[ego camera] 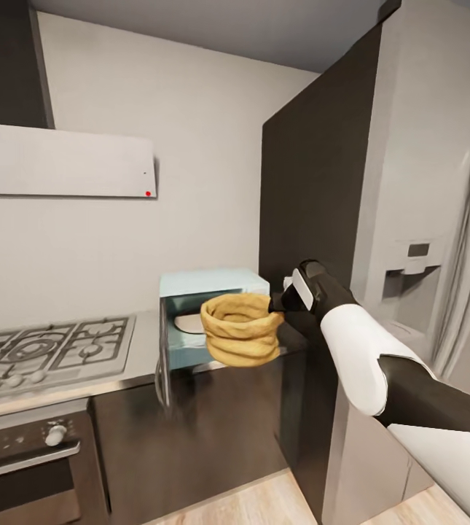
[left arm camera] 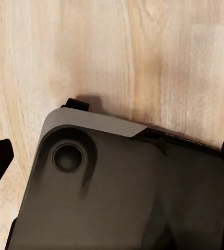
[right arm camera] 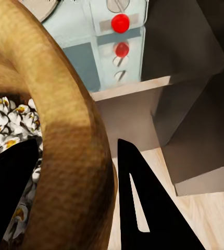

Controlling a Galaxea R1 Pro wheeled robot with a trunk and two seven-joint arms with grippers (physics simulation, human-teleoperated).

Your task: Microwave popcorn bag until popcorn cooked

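The tan-orange popcorn bag (ego camera: pixel 240 328) hangs in the air just in front of the pale mint-blue microwave (ego camera: pixel 213 283), whose door (ego camera: pixel 163 364) is swung open to the left. My right gripper (ego camera: pixel 275 302) is shut on the bag's rolled rim from the right. In the right wrist view the rim (right arm camera: pixel 75 130) sits between the black fingers (right arm camera: pixel 143 208), and whitish popcorn (right arm camera: pixel 8 120) lies inside the bag. The microwave's white panel with a red light (right arm camera: pixel 120 23) is just beyond. My left gripper (left arm camera: pixel 112 161) is open over the wood floor (left arm camera: pixel 117 52).
The steel countertop (ego camera: pixel 140 350) carries a gas hob (ego camera: pixel 45 350) on the left, with a dark oven (ego camera: pixel 23 459) under it. A tall dark cabinet (ego camera: pixel 307 182) and a steel fridge (ego camera: pixel 424 219) stand to the right. A white plate (ego camera: pixel 189 322) lies inside the microwave.
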